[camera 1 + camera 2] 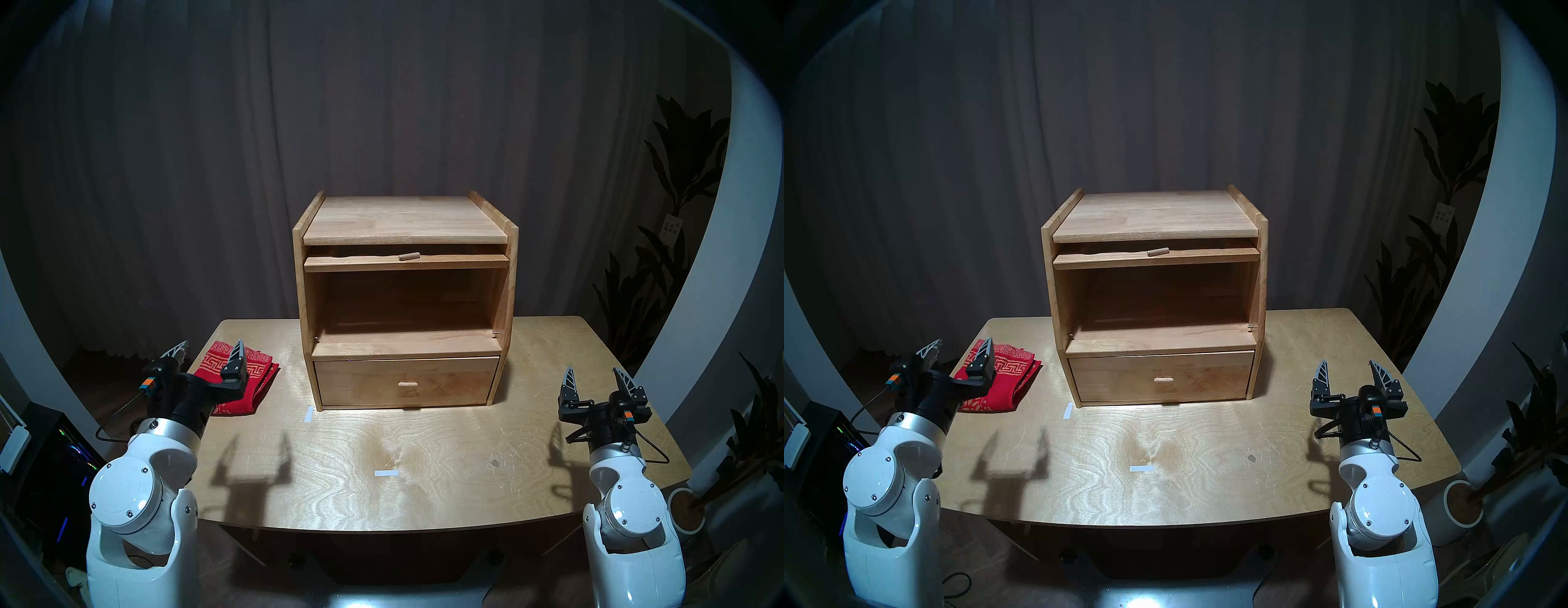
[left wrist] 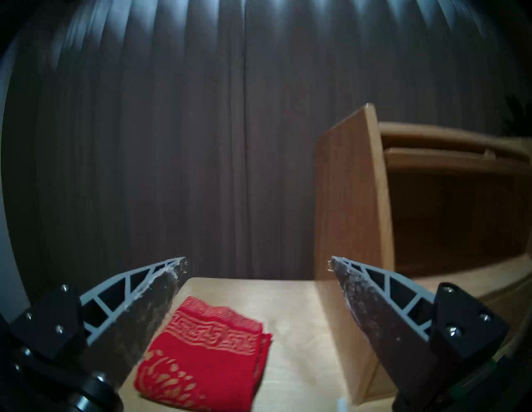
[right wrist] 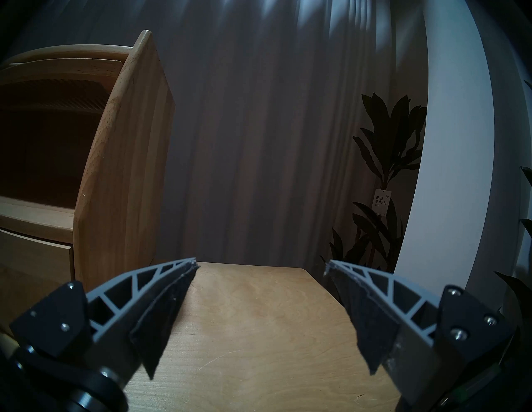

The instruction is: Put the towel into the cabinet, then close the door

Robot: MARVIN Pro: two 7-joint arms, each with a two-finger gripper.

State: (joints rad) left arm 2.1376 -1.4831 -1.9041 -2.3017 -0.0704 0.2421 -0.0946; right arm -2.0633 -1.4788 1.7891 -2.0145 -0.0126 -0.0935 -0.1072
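Two spread left fingers (image 2: 152, 313) seemingly above the folded towel (image 2: 207, 362), apart.

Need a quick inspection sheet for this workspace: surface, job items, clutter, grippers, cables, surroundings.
Surface: wooden table, scuffed.
Job's things: folded red towel on the table left of the cabinet; compartment empty; door slid in under the top; drawer shut.
Clutter: two white tape marks.
Grippers: left gripper open, near the towel; right gripper open, empty.
Cables: black leads at both wrists.
Surroundings: dark curtain, plants.
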